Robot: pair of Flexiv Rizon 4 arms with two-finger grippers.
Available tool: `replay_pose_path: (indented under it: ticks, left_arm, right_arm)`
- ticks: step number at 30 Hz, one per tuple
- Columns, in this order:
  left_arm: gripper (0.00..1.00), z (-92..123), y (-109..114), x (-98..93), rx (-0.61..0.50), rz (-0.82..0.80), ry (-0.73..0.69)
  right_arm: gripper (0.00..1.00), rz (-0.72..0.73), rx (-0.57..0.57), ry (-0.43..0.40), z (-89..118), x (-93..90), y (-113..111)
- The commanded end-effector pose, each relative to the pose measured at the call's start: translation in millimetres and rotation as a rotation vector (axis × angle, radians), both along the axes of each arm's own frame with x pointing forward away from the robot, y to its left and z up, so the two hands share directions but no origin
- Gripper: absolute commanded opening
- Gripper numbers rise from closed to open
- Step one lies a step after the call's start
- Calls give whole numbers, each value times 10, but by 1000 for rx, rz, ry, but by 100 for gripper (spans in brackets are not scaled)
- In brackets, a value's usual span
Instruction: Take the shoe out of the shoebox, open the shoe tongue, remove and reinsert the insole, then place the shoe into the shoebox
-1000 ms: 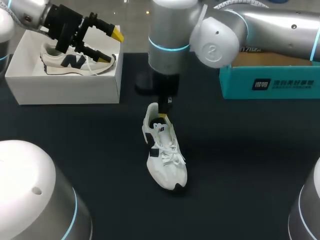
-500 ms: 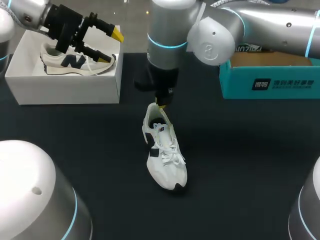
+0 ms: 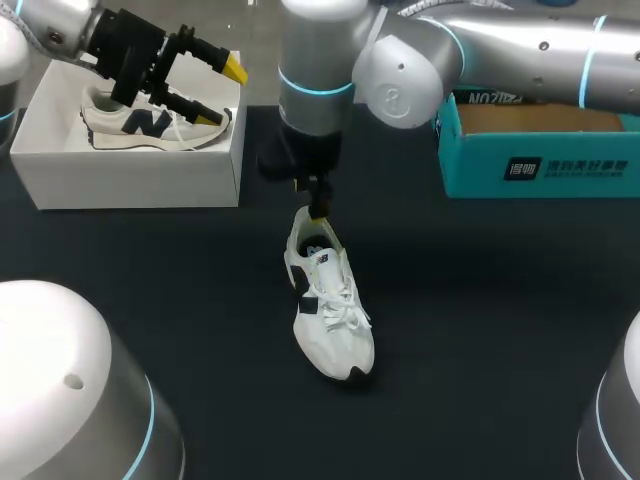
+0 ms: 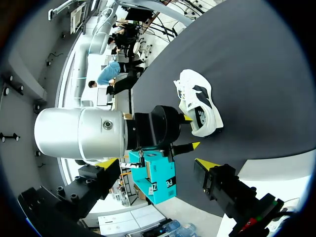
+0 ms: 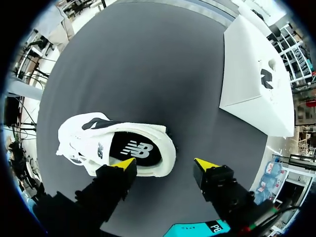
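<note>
- Shoe [image 3: 328, 305] stands upright on the worktop [image 3: 480, 330], mid-way between the white box [image 3: 130, 175] and the teal box [image 3: 540, 165].
- Its long axis runs far to near: heel toward the far edge, toe toward the near edge and angled slightly right.
- The black insole [image 5: 134, 149] is seated inside.
- Right gripper [image 5: 165, 165] hangs just above the heel, fingers spread, holding nothing.
- Left gripper [image 3: 218, 90] is over the white box, fingers spread, above a second shoe [image 3: 150, 125] inside it.
- Change: the right arm has shifted left, but its fingertip is still at the heel opening. The shoe and the left arm are unchanged.
</note>
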State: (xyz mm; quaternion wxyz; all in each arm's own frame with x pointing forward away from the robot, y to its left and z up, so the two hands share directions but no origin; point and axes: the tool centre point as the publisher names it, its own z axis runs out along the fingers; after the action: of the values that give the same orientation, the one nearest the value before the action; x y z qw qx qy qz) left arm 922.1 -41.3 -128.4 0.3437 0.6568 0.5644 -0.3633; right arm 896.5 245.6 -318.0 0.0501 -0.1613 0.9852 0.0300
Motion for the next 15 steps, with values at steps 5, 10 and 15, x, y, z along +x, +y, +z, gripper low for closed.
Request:
replay_pose_path:
  ticks: [5, 10, 15]
  left_arm:
    - [100, 0, 1, -9, 3, 1, -2]
    - [100, 0, 1, -9, 3, 1, -2]
    - [100, 0, 1, -9, 3, 1, -2]
  right_arm:
    - [78, 12, 12, 20, -303, 134, 7]
    - [76, 9, 9, 36, -459, 210, -11]
    - [71, 15, 24, 46, -557, 274, 13]
